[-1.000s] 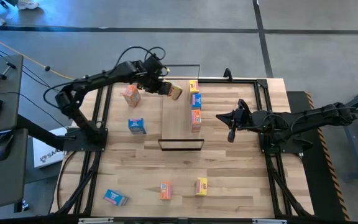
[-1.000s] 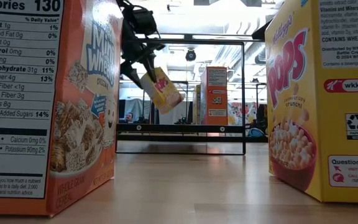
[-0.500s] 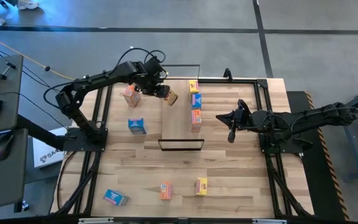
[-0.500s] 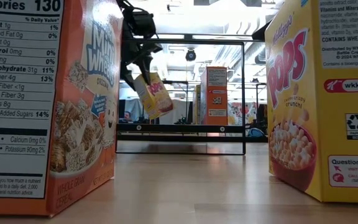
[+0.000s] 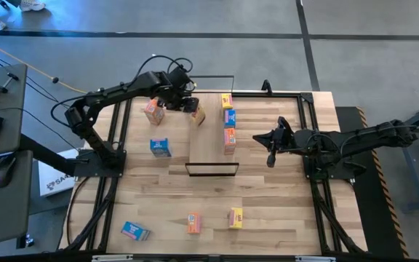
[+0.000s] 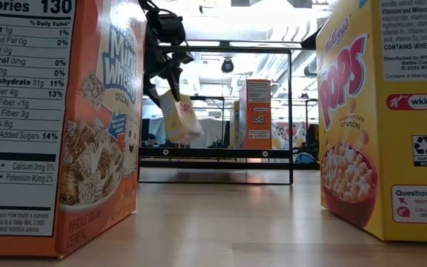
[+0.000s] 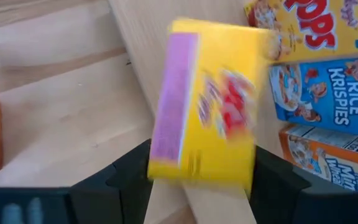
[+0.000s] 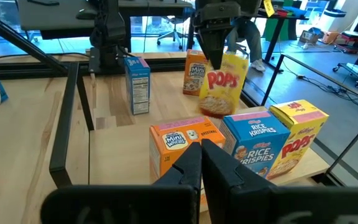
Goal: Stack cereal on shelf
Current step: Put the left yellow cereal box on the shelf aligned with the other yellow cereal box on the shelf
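The shelf (image 5: 209, 142) is a light wood board with black wire loops at its ends. Three cereal boxes, yellow (image 5: 227, 100), blue (image 5: 229, 116) and orange (image 5: 229, 140), stand in a row along its right edge. My left gripper (image 5: 188, 105) is over the shelf's far left corner, part open, holding a yellow Pops box (image 5: 198, 114) (image 6: 180, 117). My right gripper (image 5: 270, 156) waits shut, right of the shelf, above the table. My left gripper pinches the yellow box's upper end (image 8: 224, 62) between its two fingers (image 7: 272, 177). It comes from above, slanting down. The box hangs below the fingers, nearly upright and clear of the shelf board (image 7: 148, 43), blurred with motion.
Loose cereal boxes stand on the table: an orange one (image 5: 153, 110) and a blue one (image 5: 160, 147) left of the shelf, and three near the front edge, blue (image 5: 134, 231), orange (image 5: 193, 223) and yellow (image 5: 236, 217). Black rails (image 5: 116, 138) run along the table's sides.
The yellow box has swung in my left gripper's hold. A second ago its lower end stuck out toward the right; now it hangs almost straight down and sits a little lower. The gripper itself has stayed over the shelf's far left corner.
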`<state>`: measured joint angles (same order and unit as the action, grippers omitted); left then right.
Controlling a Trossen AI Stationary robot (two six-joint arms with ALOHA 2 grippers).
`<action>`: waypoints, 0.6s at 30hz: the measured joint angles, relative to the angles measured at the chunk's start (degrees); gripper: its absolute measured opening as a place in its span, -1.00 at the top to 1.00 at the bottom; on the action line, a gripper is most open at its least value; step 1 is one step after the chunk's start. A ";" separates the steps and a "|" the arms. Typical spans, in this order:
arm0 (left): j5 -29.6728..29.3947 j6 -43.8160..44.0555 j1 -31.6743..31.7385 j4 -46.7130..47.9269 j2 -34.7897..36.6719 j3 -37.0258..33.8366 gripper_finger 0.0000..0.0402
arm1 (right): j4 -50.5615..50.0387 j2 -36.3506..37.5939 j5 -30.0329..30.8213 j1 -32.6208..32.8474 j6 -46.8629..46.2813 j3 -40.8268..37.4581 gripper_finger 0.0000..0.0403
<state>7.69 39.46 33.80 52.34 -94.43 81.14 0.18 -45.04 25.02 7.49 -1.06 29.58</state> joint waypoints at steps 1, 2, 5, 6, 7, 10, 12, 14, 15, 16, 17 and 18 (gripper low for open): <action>-0.40 0.23 -0.01 -0.25 0.00 0.00 -0.06 | 0.01 0.00 0.00 0.00 0.00 0.00 1.00; -0.78 0.49 -0.02 -0.60 0.00 0.00 -0.06 | -0.01 0.00 0.00 0.00 0.00 0.00 1.00; -0.97 0.47 -0.02 -2.47 0.00 0.00 -0.06 | -0.05 0.00 -0.04 0.00 0.02 0.00 1.00; -0.97 0.47 -0.02 -2.78 0.00 0.00 -0.06 | -0.15 0.00 -0.07 0.00 0.02 0.00 1.00; -0.97 0.44 -0.02 -3.02 0.00 0.00 -0.06 | -0.22 0.00 -0.09 0.00 0.02 0.00 1.00; -0.98 -0.08 -0.24 -3.13 0.02 0.00 -0.06 | -0.41 0.00 -0.11 0.00 0.02 0.00 1.00; -1.01 -0.08 -0.59 -3.18 0.02 0.00 -0.06 | -0.41 0.00 -0.13 0.00 0.02 0.00 1.00; -1.48 -0.28 -1.21 -3.47 0.02 0.00 -0.06 | -0.43 0.00 -0.13 0.00 0.02 0.00 1.00; -1.68 -0.57 -1.65 -3.59 0.02 0.00 -0.06 | -0.43 0.00 -0.15 0.00 0.02 0.00 1.00; -2.10 -0.63 -2.18 -3.77 0.02 0.00 -0.06 | -0.43 0.00 -0.15 0.00 0.02 0.00 1.00; -2.82 -0.69 -2.82 -4.15 -0.03 -0.01 -0.06 | -0.45 0.00 -0.15 0.00 0.02 0.00 1.00; -3.59 -0.97 -3.52 -4.79 -0.24 0.00 -0.06 | -0.54 0.00 -0.15 0.00 0.02 0.00 1.00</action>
<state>4.10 38.49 30.28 47.55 -94.67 81.14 -0.37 -45.04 24.86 7.49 -1.04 29.58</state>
